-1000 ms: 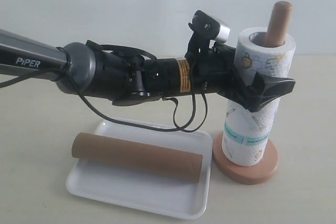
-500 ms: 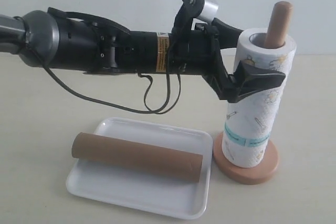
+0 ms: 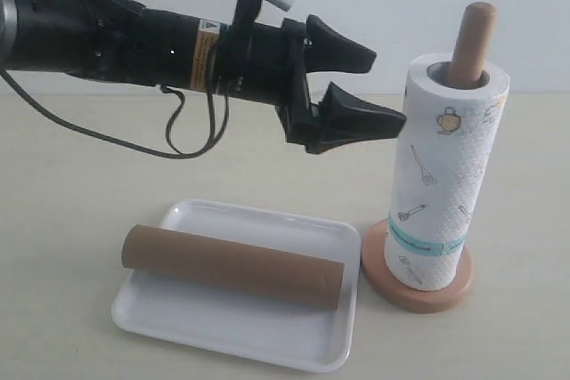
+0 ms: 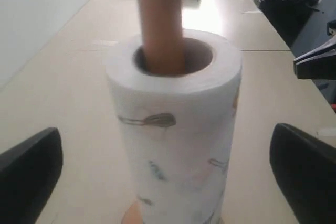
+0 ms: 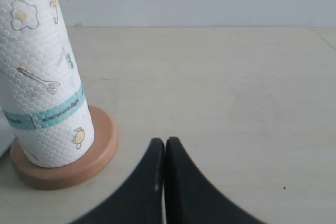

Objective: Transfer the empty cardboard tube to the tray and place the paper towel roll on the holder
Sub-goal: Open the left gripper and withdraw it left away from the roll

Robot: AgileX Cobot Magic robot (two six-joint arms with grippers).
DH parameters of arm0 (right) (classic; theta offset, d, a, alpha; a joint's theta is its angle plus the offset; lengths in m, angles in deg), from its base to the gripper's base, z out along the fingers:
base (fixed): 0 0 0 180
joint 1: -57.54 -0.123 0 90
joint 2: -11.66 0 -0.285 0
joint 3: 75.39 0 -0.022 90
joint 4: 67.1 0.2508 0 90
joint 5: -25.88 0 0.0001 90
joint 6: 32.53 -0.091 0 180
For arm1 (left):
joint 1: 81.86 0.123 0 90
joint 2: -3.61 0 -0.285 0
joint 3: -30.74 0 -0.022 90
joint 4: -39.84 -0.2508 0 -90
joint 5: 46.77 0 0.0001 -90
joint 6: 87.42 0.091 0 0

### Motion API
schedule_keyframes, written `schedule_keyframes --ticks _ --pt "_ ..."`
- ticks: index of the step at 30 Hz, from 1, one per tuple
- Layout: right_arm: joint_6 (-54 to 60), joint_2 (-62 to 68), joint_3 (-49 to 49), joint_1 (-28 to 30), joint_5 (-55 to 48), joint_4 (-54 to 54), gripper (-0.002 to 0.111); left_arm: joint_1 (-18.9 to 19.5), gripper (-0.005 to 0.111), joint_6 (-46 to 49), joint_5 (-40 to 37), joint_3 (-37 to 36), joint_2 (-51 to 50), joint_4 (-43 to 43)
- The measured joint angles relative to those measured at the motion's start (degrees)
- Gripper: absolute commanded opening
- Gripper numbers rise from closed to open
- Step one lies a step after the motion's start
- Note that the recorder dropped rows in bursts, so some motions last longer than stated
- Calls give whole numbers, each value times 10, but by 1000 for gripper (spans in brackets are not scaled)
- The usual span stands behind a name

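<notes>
Tube lies on its side in the tray and spans nearly the tray's full length. The tray sits flat on the worktop, just beside the holder and to its left in the exterior view.

Roll stands upright on the holder with its lower end on the round base. The dowel passes through the hollow core, and its rounded top shows above the roll. The teal band and the utensil drawings face the exterior camera.

Left pincer is wide open and holds nothing. It hangs in the air to the left of the roll's upper half, clear of the paper, with its tips pointing toward the roll. In the left wrist view its two fingers stand far apart at the edges of the picture. The roll and dowel are centred ahead of them, and nothing touches.

Right pincer has its jaws pressed together with nothing between them. In the right wrist view it is well above the bare worktop, near the holder's base but apart from it. It does not show in the exterior view.
</notes>
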Motion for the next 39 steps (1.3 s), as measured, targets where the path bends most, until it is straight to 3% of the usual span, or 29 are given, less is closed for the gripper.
schedule_keyframes --ticks 6,9,14,28,31,36,39 --pt "0 0 0 0 0 0 0 67 110 -37 111 0 1 -37" --pt "0 0 0 0 0 0 0 87 110 -95 131 0 10 -86" --pt "0 0 0 0 0 0 0 94 110 -165 139 -12 34 -115" --pt "0 0 0 0 0 0 0 94 107 -192 144 -115 142 -117" --pt "0 0 0 0 0 0 0 94 85 -192 144 -148 170 -117" --pt "0 0 0 0 0 0 0 94 4 -192 144 -183 215 -118" --pt "0 0 0 0 0 0 0 94 8 -192 144 -188 237 -120"
